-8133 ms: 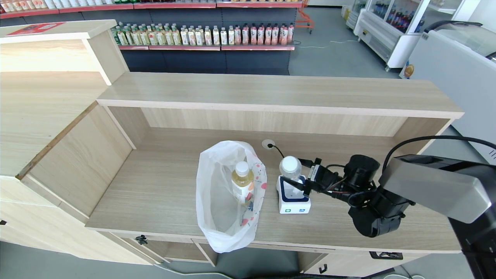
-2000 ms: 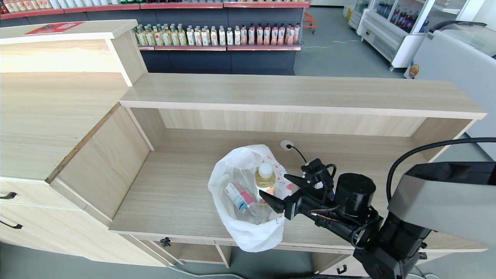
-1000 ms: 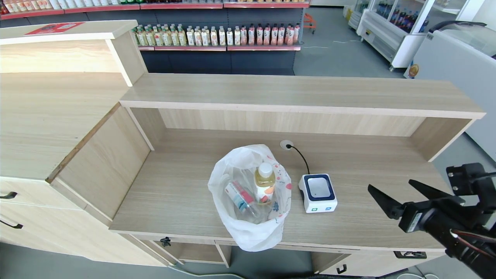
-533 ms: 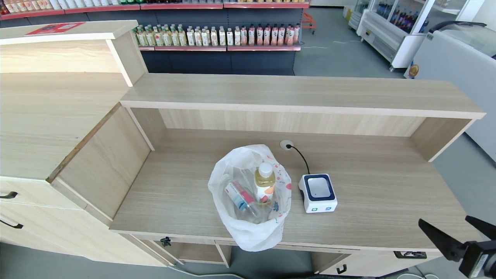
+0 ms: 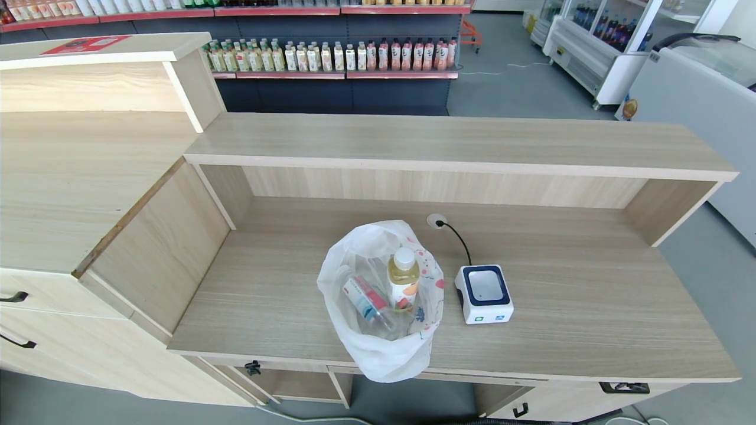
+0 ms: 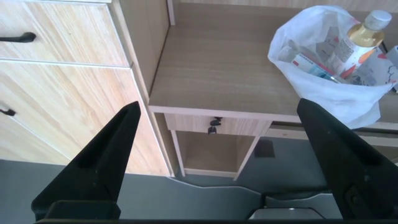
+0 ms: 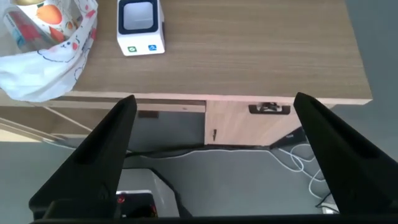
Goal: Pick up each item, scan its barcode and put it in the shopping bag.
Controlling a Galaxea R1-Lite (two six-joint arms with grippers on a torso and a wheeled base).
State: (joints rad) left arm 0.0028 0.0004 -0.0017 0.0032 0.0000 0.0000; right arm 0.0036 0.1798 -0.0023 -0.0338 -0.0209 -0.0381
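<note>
The white shopping bag [image 5: 378,348] stands open at the counter's front edge. Inside it a yellow drink bottle [image 5: 403,277] stands upright, and a clear bottle with a red label [image 5: 367,298] lies slanted beside it. The white and blue barcode scanner [image 5: 484,293] sits just right of the bag. My left gripper [image 6: 219,104] is open and empty, high in front of the counter, left of the bag [image 6: 329,68]. My right gripper [image 7: 214,98] is open and empty, above and out past the counter's front edge, right of the scanner [image 7: 140,25].
The wooden counter [image 5: 590,307] has a raised ledge [image 5: 449,141] behind and a side wall on the left. The scanner's black cable [image 5: 458,236] runs to a hole at the back. Drawer fronts [image 6: 56,93] stand to the left below the counter.
My right gripper held the clear bottle over the scanner, then let it go in the bag. Since then it has pulled back right and up, out of the head view.
</note>
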